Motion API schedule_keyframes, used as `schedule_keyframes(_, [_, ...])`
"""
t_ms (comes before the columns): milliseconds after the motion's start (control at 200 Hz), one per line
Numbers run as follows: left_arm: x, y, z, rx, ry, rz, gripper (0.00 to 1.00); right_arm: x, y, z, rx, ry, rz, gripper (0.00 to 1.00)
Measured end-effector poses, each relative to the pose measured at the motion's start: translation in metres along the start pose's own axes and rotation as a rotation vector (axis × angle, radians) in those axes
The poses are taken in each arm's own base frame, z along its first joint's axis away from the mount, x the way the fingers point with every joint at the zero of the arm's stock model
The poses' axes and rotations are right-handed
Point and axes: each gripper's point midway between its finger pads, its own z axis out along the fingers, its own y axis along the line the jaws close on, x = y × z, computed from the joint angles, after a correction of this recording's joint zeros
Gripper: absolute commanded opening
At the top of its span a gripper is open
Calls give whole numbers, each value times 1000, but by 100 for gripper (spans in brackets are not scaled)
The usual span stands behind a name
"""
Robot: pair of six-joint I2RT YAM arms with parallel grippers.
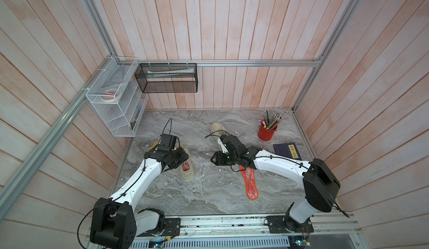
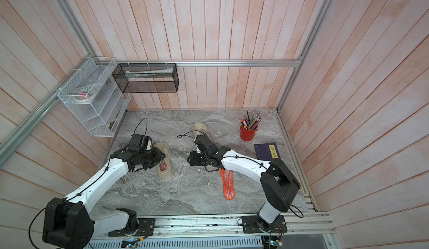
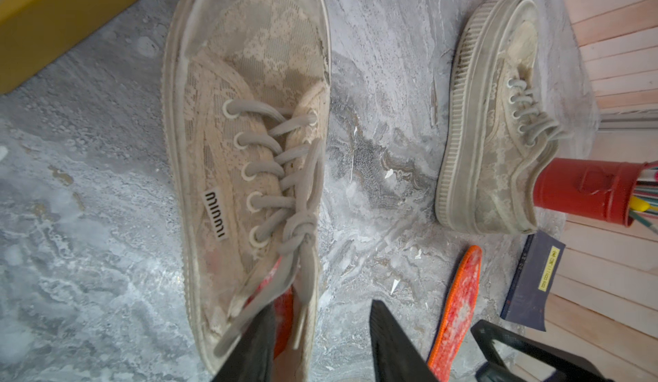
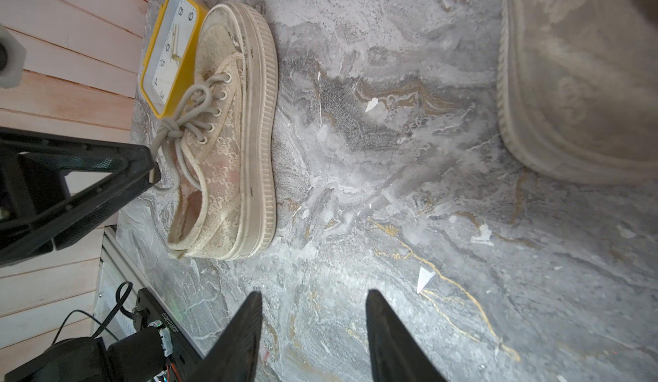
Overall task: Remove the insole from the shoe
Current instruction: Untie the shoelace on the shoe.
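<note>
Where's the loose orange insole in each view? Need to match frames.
In both top views: loose insole right of centre, below the blue book.
Left wrist: loose insole between the blue book and the shoe that has an insole inside.
Right wrist: not in it.
Shared landmark: that shoe, in all four views.

A robot test booth dressed as a home corner: plank walls [image 1: 232,27] on aluminium framing [image 1: 255,63], a marble-look surface [image 1: 209,189], a white wire rack [image 1: 111,101] at ten o'clock, a pencil pot [image 1: 265,133] at two o'clock.
</note>
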Motion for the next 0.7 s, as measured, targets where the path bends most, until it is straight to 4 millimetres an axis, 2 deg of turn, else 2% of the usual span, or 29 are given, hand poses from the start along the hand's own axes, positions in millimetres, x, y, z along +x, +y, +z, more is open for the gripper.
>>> schedule_keyframes(150, [2, 1, 2, 0, 4, -6, 35, 1, 0, -1, 0, 0, 0, 49])
schedule_keyframes(380, [3, 1, 5, 12, 9, -5, 23, 4, -3, -1, 4, 5, 1, 49])
schedule_keyframes(600, [2, 0, 7, 13, 8, 5, 0, 4, 2, -1, -7, 2, -17, 50])
schedule_keyframes(700, [1, 0, 7, 14, 5, 6, 0, 8, 14, 2, -30, 4, -71, 51])
